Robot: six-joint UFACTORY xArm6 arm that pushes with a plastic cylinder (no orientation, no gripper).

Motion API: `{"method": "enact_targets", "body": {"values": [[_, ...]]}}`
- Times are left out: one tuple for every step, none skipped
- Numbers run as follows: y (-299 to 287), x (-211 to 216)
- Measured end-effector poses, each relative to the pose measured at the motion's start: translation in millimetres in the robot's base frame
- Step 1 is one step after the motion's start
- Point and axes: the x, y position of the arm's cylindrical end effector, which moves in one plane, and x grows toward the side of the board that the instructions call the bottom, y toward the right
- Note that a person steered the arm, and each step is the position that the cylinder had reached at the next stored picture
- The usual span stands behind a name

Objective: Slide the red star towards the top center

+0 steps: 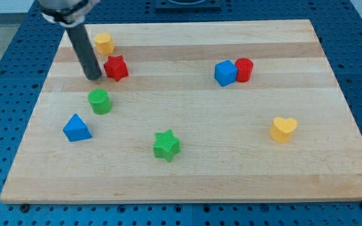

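While the rod stands at the tabletop upper left, my tip sits just left of the red star, close to touching. There is no hand, only the rod. Yellow hexagon lies above the star, green cylinder below. Blue cube & red cylinder touch, upper right of centre. Others: blue triangle, green star, yellow heart.

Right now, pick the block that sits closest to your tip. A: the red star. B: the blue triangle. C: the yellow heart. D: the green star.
A: my tip stands just to the view's left of the red star, nearly touching it, while the other three blocks lie farther off.
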Motion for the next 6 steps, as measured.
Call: {"method": "enact_targets", "body": {"values": [[60.4, -18.1], [80.5, -25.0], [-0.9, -31.3], [47.3, -49.4], [114.1, -49.5], [126.6, -52.2]]}}
